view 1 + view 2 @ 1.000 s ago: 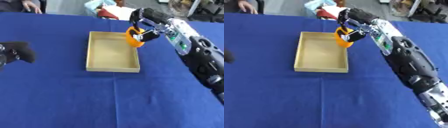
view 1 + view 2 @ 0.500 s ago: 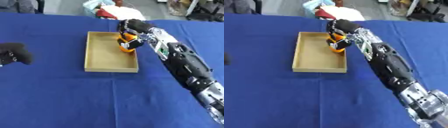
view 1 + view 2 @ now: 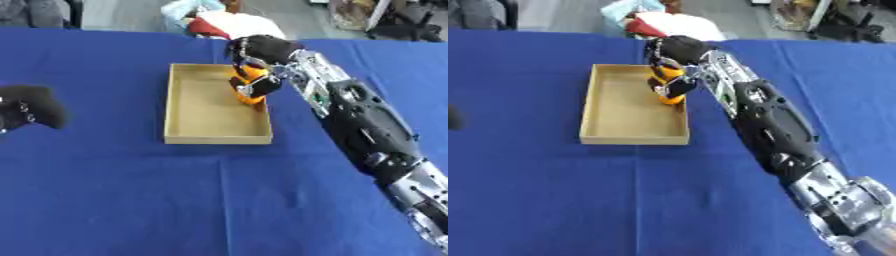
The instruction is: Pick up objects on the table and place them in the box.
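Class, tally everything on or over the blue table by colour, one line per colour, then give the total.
Orange: 1, the object held by the right hand
Tan: 1, the box
Black: 2, right hand and left hand
Total: 4

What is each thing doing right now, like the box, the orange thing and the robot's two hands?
Box: open on top, flat on the blue table, nothing lying on its floor.
Orange thing: held over the box's right side, inside its walls.
Right hand: fingers curled round the orange thing.
Left hand: idle at the left edge, holding nothing.
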